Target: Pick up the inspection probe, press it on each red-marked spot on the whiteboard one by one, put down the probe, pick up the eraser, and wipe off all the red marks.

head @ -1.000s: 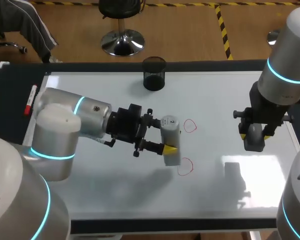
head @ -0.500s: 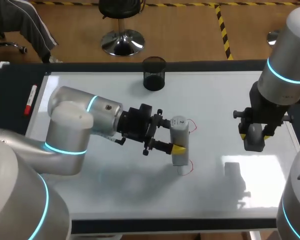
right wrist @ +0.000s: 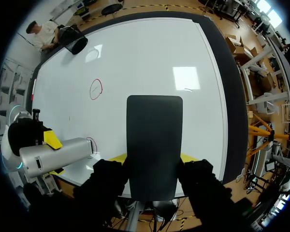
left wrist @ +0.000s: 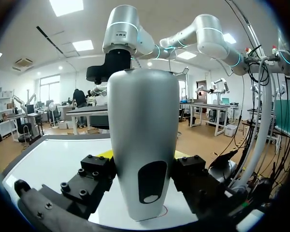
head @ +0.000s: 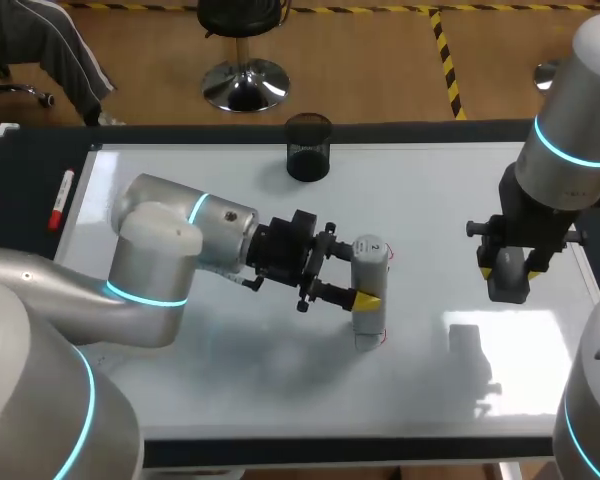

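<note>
The inspection probe, a pale grey cylinder, is held in my left gripper, which is shut on its sides. Its tip sits at the nearer red circle; whether it touches the whiteboard I cannot tell. The farther red circle peeks out behind the probe's top. In the left wrist view the probe fills the gap between the fingers of the gripper. My right gripper hangs over the board's right side, shut on the black eraser. The right wrist view shows the eraser, probe and both circles.
A black mesh cup stands at the board's far edge, middle. A red marker lies on the dark table margin left of the board. The board's right edge runs close beside my right gripper.
My left arm has carried the probe to the right, from beside the nearer red circle to over it. The right arm and eraser have not moved.
</note>
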`<action>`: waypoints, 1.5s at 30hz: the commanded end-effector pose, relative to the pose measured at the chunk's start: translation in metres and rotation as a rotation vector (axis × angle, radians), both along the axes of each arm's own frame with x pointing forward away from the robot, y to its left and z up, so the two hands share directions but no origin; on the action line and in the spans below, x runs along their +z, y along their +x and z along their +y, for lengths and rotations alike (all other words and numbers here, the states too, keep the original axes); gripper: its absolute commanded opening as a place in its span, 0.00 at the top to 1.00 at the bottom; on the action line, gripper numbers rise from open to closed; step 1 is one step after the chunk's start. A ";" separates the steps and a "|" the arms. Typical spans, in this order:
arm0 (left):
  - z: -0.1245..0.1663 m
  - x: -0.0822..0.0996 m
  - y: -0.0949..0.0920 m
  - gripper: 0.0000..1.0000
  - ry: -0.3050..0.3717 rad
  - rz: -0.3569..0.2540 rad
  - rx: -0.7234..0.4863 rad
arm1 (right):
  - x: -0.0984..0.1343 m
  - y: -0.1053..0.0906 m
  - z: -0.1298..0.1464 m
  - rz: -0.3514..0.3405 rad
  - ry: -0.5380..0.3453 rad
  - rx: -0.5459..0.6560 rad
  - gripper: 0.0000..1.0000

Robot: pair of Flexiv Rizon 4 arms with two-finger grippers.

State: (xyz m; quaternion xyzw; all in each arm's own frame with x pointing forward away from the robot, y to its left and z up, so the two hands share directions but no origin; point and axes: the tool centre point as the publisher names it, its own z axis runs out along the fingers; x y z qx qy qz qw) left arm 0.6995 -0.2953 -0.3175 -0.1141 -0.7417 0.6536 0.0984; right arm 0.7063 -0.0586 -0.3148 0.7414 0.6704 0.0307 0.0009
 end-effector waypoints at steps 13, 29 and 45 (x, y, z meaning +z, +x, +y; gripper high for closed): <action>-0.008 -0.010 0.002 1.00 0.007 0.011 -0.003 | 0.000 0.000 -0.001 0.001 0.002 0.001 1.00; -0.012 -0.020 0.001 1.00 0.027 0.024 -0.006 | 0.000 0.000 -0.001 0.001 0.002 0.001 1.00; -0.011 -0.022 -0.001 1.00 0.025 0.020 -0.015 | 0.000 0.000 -0.001 0.001 0.002 0.001 1.00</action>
